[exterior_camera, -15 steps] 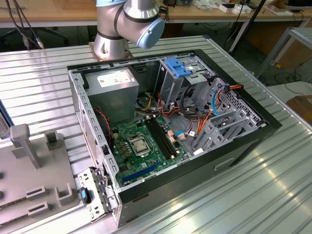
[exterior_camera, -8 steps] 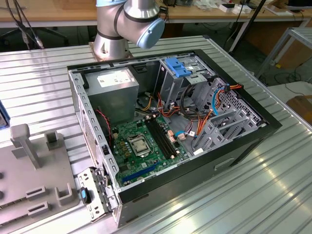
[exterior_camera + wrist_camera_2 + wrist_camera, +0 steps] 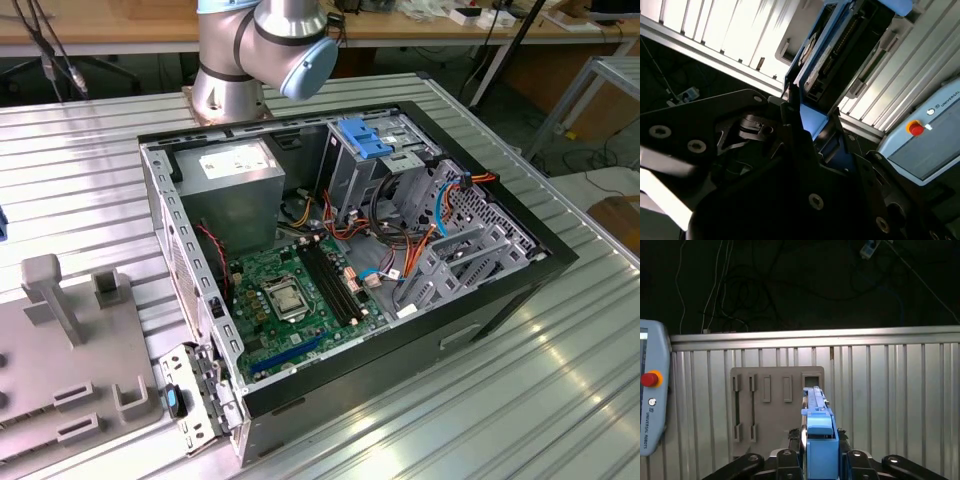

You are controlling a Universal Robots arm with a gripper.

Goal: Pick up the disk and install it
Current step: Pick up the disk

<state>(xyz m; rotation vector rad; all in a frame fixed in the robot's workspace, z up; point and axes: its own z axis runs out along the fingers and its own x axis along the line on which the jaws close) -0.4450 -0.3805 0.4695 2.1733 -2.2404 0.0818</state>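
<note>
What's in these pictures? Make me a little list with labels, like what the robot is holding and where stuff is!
held: the disk, blue rails, gripped on edge by the end effector
seen past it: grey holder plate on the slatted table
computer case: open, green board showing
drive cage: inside the case, blue latch on top
power supply: grey box, in the case
installed yet: no

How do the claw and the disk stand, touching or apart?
Touching. In the first wrist view the claw clamps the disk by its blue rail, no gap on either side.
</note>
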